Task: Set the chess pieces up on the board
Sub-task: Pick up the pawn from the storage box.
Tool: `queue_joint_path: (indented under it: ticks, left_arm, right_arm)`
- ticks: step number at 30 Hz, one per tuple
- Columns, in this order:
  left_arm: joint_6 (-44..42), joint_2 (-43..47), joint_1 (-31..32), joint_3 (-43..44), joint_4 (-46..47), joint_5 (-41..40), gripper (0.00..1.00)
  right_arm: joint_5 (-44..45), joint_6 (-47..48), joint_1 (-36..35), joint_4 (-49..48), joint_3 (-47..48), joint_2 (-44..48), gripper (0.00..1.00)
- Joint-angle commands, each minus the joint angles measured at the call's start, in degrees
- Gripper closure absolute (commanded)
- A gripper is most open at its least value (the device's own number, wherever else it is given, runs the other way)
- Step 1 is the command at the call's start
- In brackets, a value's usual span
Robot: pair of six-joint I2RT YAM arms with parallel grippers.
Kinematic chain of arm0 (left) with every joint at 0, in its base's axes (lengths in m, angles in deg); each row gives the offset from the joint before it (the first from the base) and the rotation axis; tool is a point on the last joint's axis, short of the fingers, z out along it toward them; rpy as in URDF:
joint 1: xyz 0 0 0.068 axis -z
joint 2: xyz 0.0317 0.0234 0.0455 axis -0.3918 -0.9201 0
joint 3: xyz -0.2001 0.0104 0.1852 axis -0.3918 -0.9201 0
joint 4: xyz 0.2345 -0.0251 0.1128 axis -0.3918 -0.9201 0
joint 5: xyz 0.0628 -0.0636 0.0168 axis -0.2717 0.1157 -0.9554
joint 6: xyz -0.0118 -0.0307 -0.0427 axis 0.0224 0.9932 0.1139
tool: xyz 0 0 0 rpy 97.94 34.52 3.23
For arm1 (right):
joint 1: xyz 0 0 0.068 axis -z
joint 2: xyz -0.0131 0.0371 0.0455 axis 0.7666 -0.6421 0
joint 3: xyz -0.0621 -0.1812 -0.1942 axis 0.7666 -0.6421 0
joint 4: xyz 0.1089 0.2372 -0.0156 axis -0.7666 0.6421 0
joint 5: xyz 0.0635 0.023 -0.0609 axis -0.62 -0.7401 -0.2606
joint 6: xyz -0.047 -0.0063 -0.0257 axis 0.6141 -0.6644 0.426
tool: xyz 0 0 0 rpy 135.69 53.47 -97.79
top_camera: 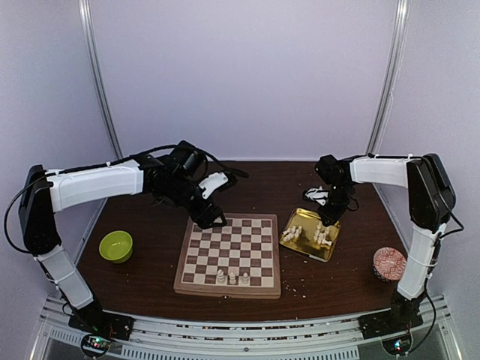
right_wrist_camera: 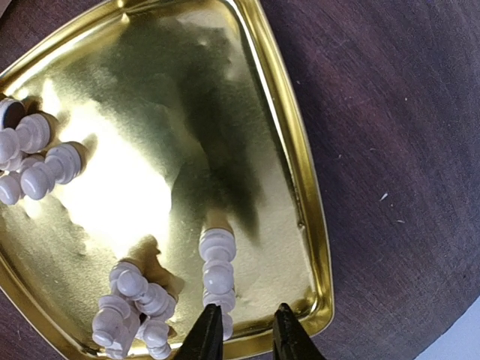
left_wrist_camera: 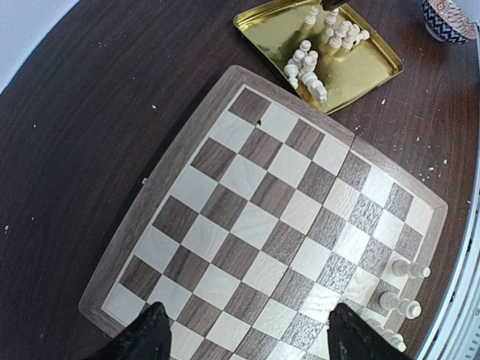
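I see my left gripper (left_wrist_camera: 251, 339) wide apart above the board (left_wrist_camera: 200, 139). My right gripper (right_wrist_camera: 246, 336) is a little apart over the gold tray (right_wrist_camera: 225, 112), right by the chess pieces (right_wrist_camera: 217, 270).

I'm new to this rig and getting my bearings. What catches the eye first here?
The checkered board sits in the centre, with only three cream chess pieces standing along its near edge. Right of it, a shiny gold tray holds a jumble of loose pieces, with the right gripper low over them.

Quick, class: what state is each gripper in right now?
Left gripper: open, holding nothing.
Right gripper: narrow gap, at a piece in the tray; grip cannot be told.
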Motion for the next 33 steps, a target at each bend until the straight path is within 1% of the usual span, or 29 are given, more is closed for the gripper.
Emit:
queue_joint_path:
  ticks: [1, 9, 16, 20, 24, 29, 33]
  left_arm:
    - [-0.3, -0.4, 0.1, 1.7, -0.5, -0.3, 0.26]
    - [-0.4, -0.7, 0.4, 1.9, -0.7, -0.6, 0.26]
    - [-0.5, -0.9, 0.6, 1.9, -0.9, -0.7, 0.26]
    - [-0.4, -1.0, 0.7, 2.0, -0.9, -0.7, 0.26]
    - [-0.4, -1.1, 0.7, 2.0, -1.0, -0.8, 0.26]
    - [-0.5, -1.1, 0.7, 2.1, -1.0, -0.8, 0.26]
    - [-0.5, -1.2, 0.8, 2.2, -1.1, -0.8, 0.26]
  right_arm:
    - [-1.9, 0.4, 0.2, 1.3, -0.6, -0.8, 0.78]
    - [-2.3, 0.4, 0.2, 2.6, -0.7, -1.3, 0.80]
    - [-3.5, 0.3, 0.2, 3.3, -1.8, 0.2, 0.75]
    - [-4.5, 0.6, 0.2, 4.0, -2.1, 0.0, 0.75]
    - [-4.5, 0.6, 0.4, 4.5, -2.0, -0.4, 0.78]
    - [-5.2, 0.5, 0.7, 4.6, -1.9, -0.1, 0.88]
    - [-6.0, 0.7, 1.1, 4.9, -1.8, -0.3, 0.93]
